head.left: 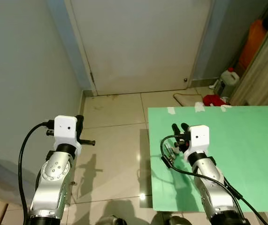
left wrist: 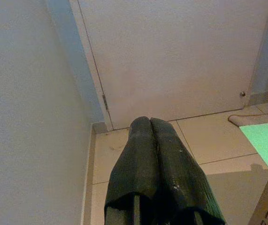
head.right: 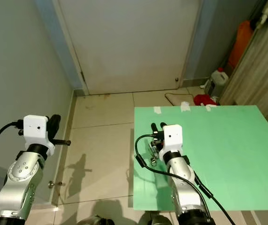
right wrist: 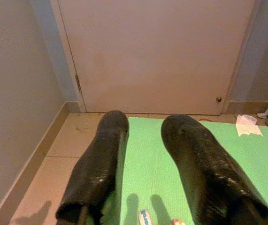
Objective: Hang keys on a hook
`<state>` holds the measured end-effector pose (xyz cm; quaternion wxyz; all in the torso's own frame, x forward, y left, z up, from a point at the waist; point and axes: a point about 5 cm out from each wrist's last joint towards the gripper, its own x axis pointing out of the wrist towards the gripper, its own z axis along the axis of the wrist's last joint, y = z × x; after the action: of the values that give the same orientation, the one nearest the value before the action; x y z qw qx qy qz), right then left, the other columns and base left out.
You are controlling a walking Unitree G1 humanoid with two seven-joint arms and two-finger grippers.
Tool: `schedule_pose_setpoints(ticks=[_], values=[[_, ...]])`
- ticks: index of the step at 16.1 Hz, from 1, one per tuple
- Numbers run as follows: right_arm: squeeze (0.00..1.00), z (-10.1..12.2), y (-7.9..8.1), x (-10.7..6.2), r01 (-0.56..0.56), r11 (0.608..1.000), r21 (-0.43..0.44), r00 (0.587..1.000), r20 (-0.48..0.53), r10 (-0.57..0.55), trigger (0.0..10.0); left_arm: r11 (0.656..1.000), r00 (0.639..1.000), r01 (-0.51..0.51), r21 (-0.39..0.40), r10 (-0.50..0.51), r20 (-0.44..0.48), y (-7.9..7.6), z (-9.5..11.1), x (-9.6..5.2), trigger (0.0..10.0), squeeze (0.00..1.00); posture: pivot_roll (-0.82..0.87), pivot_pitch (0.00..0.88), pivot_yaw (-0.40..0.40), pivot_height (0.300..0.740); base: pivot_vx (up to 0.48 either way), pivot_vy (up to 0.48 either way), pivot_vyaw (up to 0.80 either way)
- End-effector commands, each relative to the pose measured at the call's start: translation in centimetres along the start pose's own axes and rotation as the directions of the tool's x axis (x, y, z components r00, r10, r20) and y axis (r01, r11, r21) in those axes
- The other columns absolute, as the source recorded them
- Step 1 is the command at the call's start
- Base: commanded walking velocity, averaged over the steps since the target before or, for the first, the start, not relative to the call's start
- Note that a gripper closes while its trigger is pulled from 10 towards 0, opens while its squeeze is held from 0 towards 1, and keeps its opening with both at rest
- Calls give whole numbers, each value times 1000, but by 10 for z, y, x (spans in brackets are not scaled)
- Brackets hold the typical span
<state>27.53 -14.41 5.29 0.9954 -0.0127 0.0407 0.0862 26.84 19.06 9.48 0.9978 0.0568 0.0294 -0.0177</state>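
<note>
Glossy tiled floor (head.left: 110,136); matt green table top (head.left: 237,140); scuffed white door (head.left: 138,42).

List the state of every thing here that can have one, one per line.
door: closed
left gripper: jaws shut, empty, above the floor
right gripper: jaws open, empty, above the green table
keys: lying on the green table near its left edge, not held
white jug: upright, capped

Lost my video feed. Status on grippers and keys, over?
Left gripper shut, held over the floor by the wall. Right gripper open, over the green table. Keys lie on the table by its wrist, not gripped. Nothing in the way.
</note>
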Motion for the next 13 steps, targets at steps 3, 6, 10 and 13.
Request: schedule_pose_setpoints(ticks=[3, 6, 10, 13], values=[[1000, 1, 0, 5, 13, 1000, -9, 1000, 6, -12, 10000, 999, 999, 38, 5, -38, 30, -6, 8, -1, 10000, 0, -90, 43, 81, 740, 0, 0, 0], [1000, -3, -4, 8, 50, 999, -11, 999, -4, -51, 10000, 998, 997, 58, 19, -59, 47, -7, 12, -4, 10000, 0, -79, 52, 82, 740, 0, 0, 0], [1000, -16, -13, 17, 145, 989, -8, 987, -75, -146, 10000, 995, 993, 96, 40, -99, 68, -16, 20, -16, 10000, 0, -29, 79, 83, 740, 0, 0, 0], [1000, -28, -33, 20, 269, 963, -14, 948, -173, -268, 10000, 993, 992, 107, 52, -111, 67, -17, 23, -27, 10000, 0, 22, 101, 81, 740, 0, 0, 0]])
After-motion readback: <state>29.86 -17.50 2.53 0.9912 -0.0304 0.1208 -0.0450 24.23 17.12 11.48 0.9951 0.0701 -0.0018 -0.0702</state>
